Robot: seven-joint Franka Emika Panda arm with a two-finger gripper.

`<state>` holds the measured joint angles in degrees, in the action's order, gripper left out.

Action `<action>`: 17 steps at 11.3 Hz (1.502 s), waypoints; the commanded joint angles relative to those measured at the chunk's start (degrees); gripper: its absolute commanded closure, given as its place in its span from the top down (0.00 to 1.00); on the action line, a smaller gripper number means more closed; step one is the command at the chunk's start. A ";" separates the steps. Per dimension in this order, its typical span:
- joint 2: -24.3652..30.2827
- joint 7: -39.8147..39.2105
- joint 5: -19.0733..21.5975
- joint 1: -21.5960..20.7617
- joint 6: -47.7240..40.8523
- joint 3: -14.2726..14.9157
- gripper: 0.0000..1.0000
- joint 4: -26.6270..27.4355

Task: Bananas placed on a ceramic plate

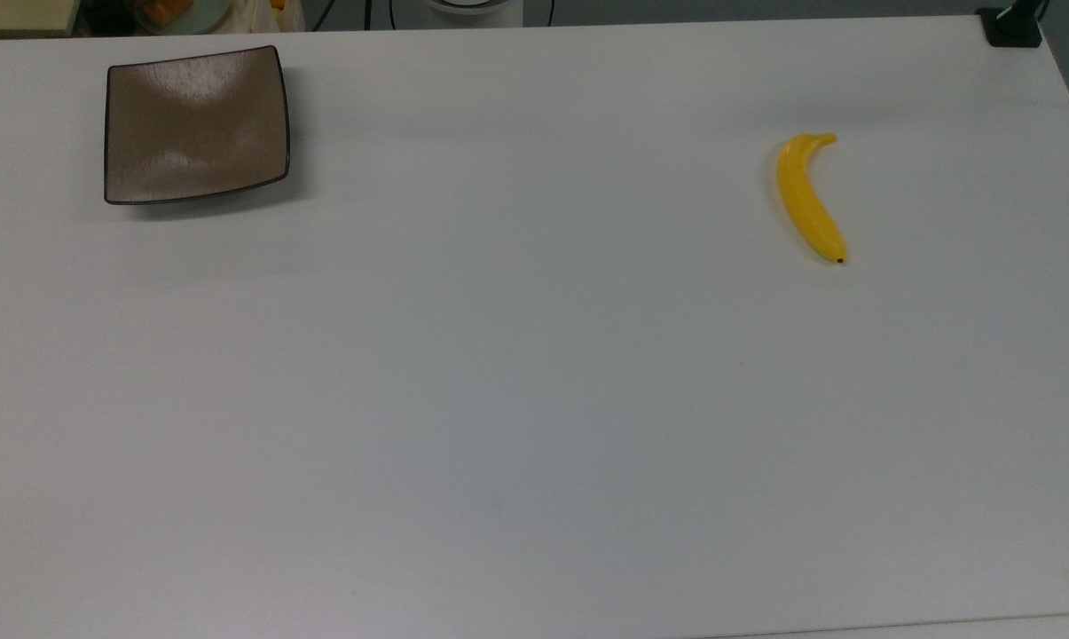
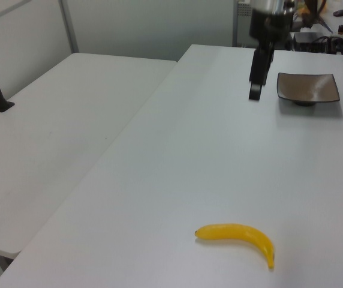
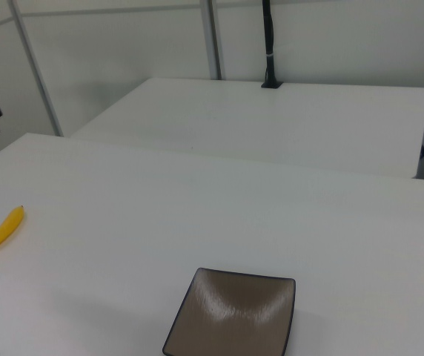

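Banana (image 2: 237,236) flat on table (image 2: 207,156), well apart from claw (image 2: 255,93); claw state unclear; plate (image 2: 308,87) bare.

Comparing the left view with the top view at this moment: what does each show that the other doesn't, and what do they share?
Left view alone: the gripper hanging above the table, to the left view's left of the plate, and a second white table alongside. Top view alone: a black clamp at the table's far right corner and cables past the far edge. Both: the banana lying on the white table, well apart from the brown square plate, which has nothing on it.
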<state>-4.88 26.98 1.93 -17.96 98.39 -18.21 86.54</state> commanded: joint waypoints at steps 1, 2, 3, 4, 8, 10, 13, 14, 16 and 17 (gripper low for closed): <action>-9.16 6.14 -4.13 -6.64 -1.10 -0.15 1.00 -7.00; -11.70 6.68 -5.52 -8.04 -0.92 -0.42 1.00 -7.96; -14.08 6.77 -7.02 -9.36 -1.09 -0.51 1.00 -9.27; -15.75 6.94 -7.29 -10.07 -0.83 -0.51 1.00 -9.20; -18.40 7.65 -7.21 -10.17 0.91 -0.51 1.00 -7.19; -18.49 7.82 -7.12 -10.08 6.53 -0.51 1.00 -2.54; -20.07 7.82 -7.12 -9.73 11.19 -0.51 1.00 0.72; -20.16 7.82 -7.12 -9.73 12.86 -0.51 1.00 1.78; -20.95 7.82 -7.12 -9.73 16.38 -0.51 1.00 4.77; -21.65 7.82 -7.21 -9.82 17.26 -0.51 1.00 5.30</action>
<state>-26.48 33.38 -4.25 -27.80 112.23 -18.61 88.69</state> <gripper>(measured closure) 0.000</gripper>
